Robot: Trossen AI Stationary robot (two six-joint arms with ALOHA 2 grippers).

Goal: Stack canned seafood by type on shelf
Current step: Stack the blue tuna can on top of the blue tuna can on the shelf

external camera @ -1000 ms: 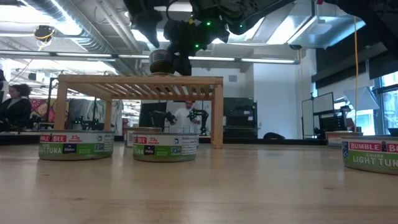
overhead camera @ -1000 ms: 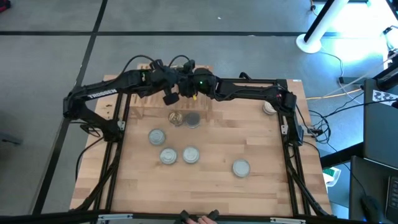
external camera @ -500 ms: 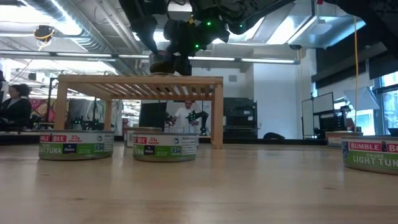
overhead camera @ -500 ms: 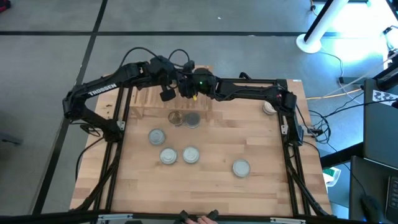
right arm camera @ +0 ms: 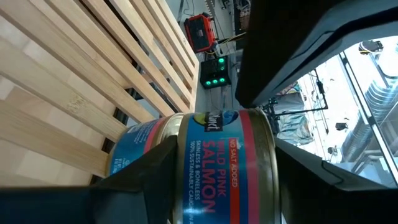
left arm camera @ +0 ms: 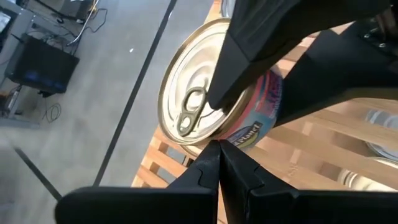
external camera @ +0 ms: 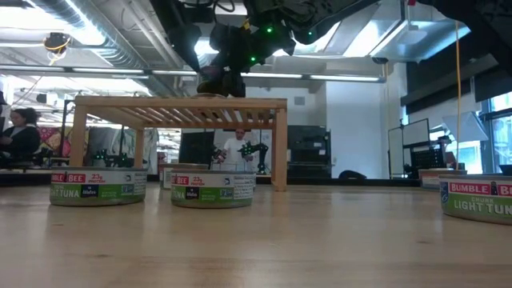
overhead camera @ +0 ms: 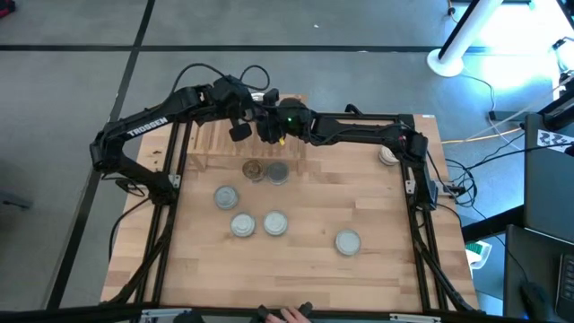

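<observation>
Salmon tin (right arm camera: 211,165), a small round gold-lidded can with a blue and red label, sits clamped in your right gripper (overhead camera: 269,128) over the slatted top of the low light-wood shelf (external camera: 180,105); whether it touches the slats you cannot tell. Your left gripper (overhead camera: 239,133), fingers clenched on nothing, hangs just beside it, close against the right arm. Past the shelf's front edge you have loose silver-lidded tuna tins (overhead camera: 254,215) scattered on the wooden tabletop (overhead camera: 296,269), two lying right by the shelf legs.
</observation>
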